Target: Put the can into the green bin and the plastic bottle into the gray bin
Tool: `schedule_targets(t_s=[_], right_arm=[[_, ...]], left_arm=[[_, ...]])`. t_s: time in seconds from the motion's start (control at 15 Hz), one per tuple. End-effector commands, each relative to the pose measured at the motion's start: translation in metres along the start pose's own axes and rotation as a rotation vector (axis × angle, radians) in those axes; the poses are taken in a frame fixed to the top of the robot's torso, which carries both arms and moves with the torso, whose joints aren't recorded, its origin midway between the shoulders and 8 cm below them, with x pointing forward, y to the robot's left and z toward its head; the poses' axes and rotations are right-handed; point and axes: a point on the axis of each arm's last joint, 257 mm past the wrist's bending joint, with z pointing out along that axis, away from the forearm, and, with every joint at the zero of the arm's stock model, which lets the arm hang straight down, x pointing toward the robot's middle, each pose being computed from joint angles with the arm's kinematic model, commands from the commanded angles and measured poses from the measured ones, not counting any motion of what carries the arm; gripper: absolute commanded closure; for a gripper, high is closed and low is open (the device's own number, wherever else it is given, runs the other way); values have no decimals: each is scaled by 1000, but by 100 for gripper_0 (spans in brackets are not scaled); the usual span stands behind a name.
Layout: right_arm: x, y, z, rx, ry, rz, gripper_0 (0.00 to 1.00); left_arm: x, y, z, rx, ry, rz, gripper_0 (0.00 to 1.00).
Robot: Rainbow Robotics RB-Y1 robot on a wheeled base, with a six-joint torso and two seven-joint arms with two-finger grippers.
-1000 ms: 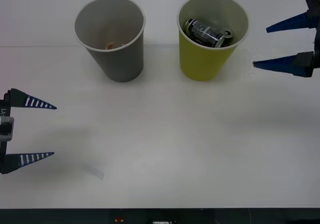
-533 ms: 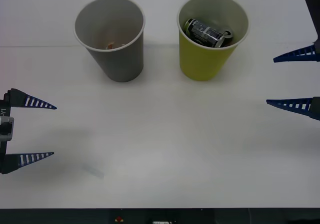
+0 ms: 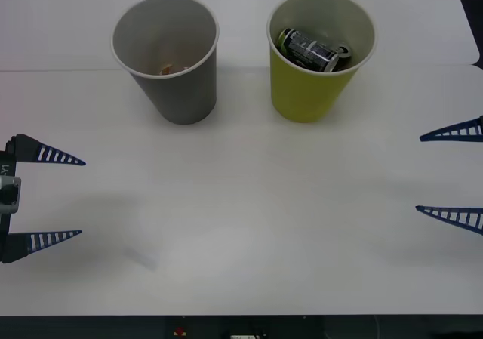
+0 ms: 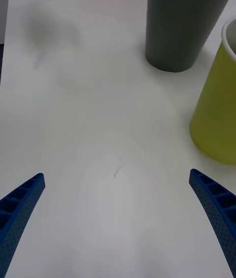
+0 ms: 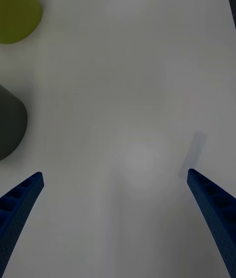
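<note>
Matt white tabletop [image 3: 249, 226] seen smooth, gray bin [image 3: 167, 60] and green bin [image 3: 321, 56] finished in matt paper with rolled rims, glossy metal can [image 3: 313, 50] laid inside the green bin, ribbed blue pincer fingers [image 3: 453, 133]

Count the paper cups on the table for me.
2. The gray cup stands toward the table's far left, the green cup beside it on the right, apart from it, with a can inside.

Orange item [image 3: 167, 69] deep in gray bin [image 3: 181, 97]: too small to identify. Can [image 3: 311, 50] partly rim-hidden.
</note>
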Motion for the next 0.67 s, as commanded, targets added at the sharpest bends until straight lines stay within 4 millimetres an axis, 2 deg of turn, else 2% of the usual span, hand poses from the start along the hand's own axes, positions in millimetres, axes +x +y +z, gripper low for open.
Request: schedule_targets(t_s=[0.07,0.33,0.67], right_arm=[[13,14,-1,-14,15,-19,0],[19,29,3,-17,-5,-4,0],[24,31,3,-22,16,-25,0]], left_arm=[[0,0,0,0,0,0,0],[0,0,0,0,0,0,0],[0,0,0,0,0,0,0]])
